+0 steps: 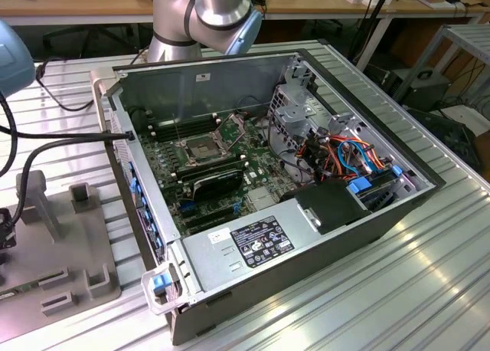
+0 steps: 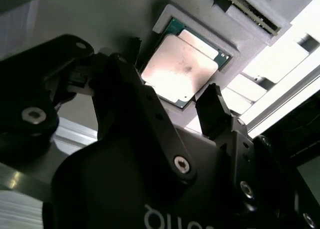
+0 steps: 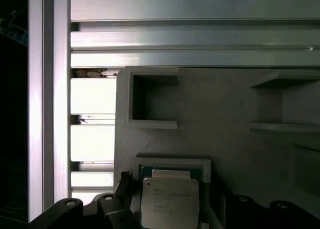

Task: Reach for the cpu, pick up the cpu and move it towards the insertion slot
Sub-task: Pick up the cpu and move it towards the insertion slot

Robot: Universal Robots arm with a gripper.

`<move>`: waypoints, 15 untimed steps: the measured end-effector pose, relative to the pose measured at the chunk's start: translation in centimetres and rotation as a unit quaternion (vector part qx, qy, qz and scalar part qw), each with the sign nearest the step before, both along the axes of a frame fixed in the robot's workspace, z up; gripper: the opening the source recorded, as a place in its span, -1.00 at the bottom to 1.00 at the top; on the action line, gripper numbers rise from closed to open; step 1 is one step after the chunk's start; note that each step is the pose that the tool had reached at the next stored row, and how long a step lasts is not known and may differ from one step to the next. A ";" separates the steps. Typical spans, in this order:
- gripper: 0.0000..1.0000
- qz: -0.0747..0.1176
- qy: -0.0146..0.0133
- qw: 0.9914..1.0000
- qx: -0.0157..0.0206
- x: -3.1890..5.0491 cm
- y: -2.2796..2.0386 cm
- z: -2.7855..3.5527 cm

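Note:
The cpu [image 2: 181,69], a pale silvery-beige square chip on a green edge, lies flat in a shallow recess of a grey holder block [image 3: 225,114]. It also appears in the first wrist view as the cpu [image 3: 169,201]. My gripper [image 2: 172,71] is open right over it. One black finger [image 2: 134,51] stands just off one side of the chip and the other finger [image 2: 214,101] just off the opposite side. I see a small gap beside the chip at the finger [image 3: 124,183]. The insertion slot [image 1: 200,148], silvery-framed with a dark centre, sits on the motherboard inside the open computer case.
The open case [image 1: 367,236] fills the middle of the ribbed aluminium table [image 1: 429,290]. Inside it are a black expansion card [image 1: 218,181], a grey power supply box [image 1: 245,247] and coloured cables [image 1: 352,155]. The arm's base [image 1: 207,14] rises behind the case. The grey holder block [image 1: 69,236] lies at the exterior view's left.

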State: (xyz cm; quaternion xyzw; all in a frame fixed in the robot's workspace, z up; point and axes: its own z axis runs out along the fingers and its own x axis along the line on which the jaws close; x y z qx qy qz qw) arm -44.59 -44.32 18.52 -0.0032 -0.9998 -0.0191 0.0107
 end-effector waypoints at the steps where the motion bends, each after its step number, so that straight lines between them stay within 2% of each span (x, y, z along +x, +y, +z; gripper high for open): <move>1: 0.44 0.000 0.000 1.000 0.000 -0.03 -0.01 0.02; 5: 0.44 0.000 0.000 1.000 -0.001 -0.04 0.00 0.13; 9: 0.44 0.000 0.000 1.000 -0.006 -0.05 -0.10 0.15; 15: 0.42 0.000 0.000 1.000 -0.006 -0.04 -0.20 0.07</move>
